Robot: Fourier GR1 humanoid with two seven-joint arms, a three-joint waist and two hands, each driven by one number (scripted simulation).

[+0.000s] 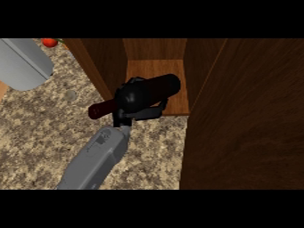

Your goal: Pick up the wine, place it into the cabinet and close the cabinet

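While the left hand (133, 99) has its fingers curled round the wine (155, 89), the bottle hangs tilted at the cabinet (155, 71) shelf's front edge. Best to carry it deeper before setting it down, clear of the open door (253, 116).

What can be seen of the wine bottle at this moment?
The wine bottle is dark, almost black, with a dark red neck end pointing left over the speckled counter. It lies nearly horizontal, tilted slightly up to the right, its base end over the wooden floor of the open cabinet. A black hand is curled round its middle, mostly beneath and behind it. Whether it touches the cabinet floor cannot be told.
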